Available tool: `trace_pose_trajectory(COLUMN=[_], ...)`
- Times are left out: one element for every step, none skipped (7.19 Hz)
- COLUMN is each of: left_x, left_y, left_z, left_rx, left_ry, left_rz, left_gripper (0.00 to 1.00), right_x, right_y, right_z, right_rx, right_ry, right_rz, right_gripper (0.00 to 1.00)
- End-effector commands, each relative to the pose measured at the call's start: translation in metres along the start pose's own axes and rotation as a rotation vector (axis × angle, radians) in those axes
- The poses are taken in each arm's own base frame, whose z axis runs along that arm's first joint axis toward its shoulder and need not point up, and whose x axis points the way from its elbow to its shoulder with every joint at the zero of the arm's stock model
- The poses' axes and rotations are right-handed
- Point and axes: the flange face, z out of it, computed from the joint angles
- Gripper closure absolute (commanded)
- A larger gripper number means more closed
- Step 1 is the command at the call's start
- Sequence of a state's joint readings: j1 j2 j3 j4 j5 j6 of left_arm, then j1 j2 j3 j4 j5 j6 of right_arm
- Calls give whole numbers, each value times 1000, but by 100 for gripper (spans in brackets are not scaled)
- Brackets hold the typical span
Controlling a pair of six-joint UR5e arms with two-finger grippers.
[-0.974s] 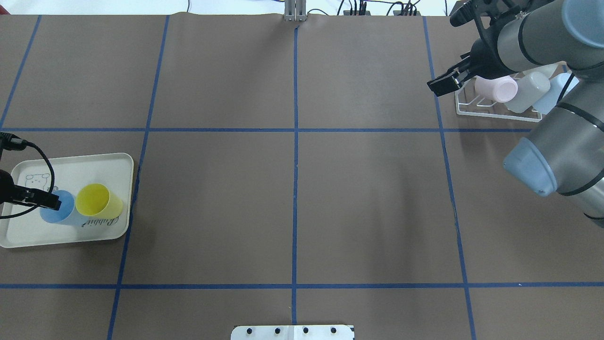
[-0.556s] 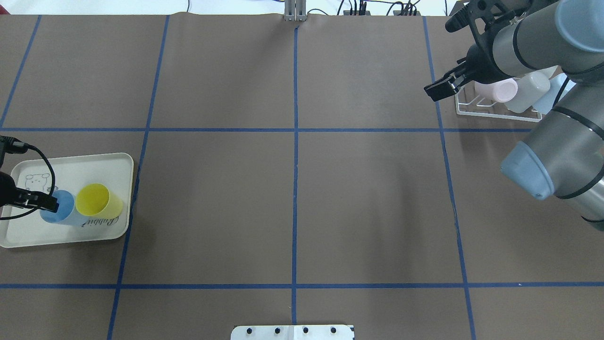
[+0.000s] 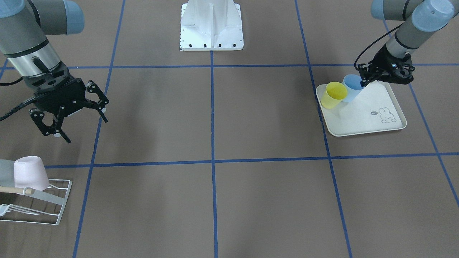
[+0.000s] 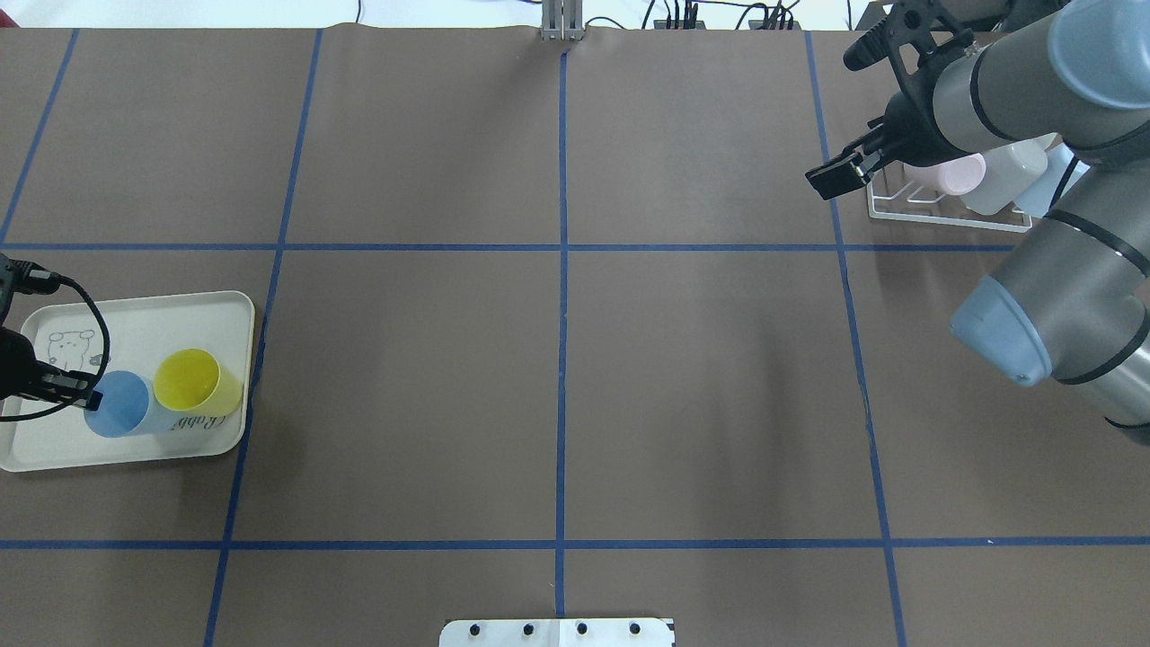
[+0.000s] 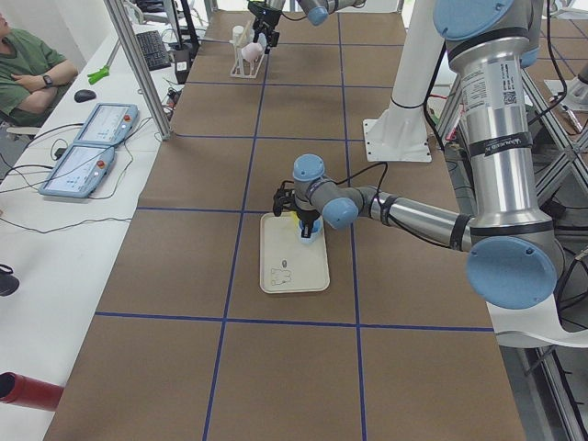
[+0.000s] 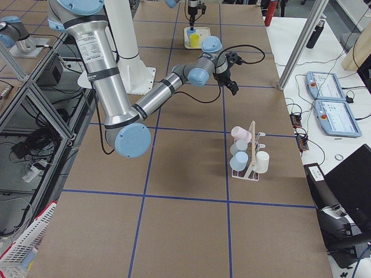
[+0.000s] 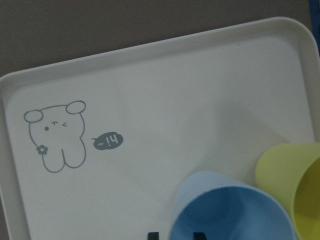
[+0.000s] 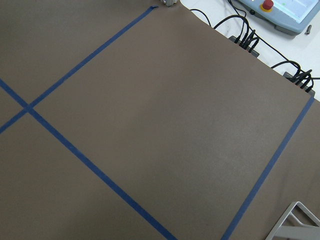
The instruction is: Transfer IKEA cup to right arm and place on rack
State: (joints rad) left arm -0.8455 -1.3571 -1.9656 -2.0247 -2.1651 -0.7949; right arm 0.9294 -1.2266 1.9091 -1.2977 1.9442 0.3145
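A blue IKEA cup leans on the cream rabbit-print tray at the table's left side, touching a yellow cup. My left gripper is shut on the blue cup's rim. In the left wrist view one fingertip is outside the rim and the other inside the blue cup. My right gripper hangs open and empty above the table, beside the white wire rack. The rack holds pink, white and pale blue cups.
The brown mat with blue tape lines spreads between tray and rack. A white base plate sits at the robot's side. Cables and connectors lie along the far edge. A person sits at a side desk with tablets.
The blue cup has shifted slightly toward the robot and tipped, nudging the yellow cup right. My left gripper drew back a little. My right gripper barely moved, staying beside the rack.
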Motion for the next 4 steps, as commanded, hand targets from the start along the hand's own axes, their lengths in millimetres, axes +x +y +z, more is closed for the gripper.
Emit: trace_pose_trajectory(left_x=[-9,-24,-36,-51], left_y=[8,0,-5,-10], left_z=[-13,-33,-52,-76], left_rx=[-9,15,30,40], left_ry=[8,32,67,113], left_rz=[-10,-53,-43,-84], left_gripper=[100,100,100,100], right_x=[-7,-11,-14,-20], right_y=[2,3,3,3], right_z=[4,7,9,11], right_rx=[-4,-9,-11,-12], right_ry=[-8,-13,-19,-26], right_rz=[-9,-14,-28,-37], right_gripper=[0,0,0,0])
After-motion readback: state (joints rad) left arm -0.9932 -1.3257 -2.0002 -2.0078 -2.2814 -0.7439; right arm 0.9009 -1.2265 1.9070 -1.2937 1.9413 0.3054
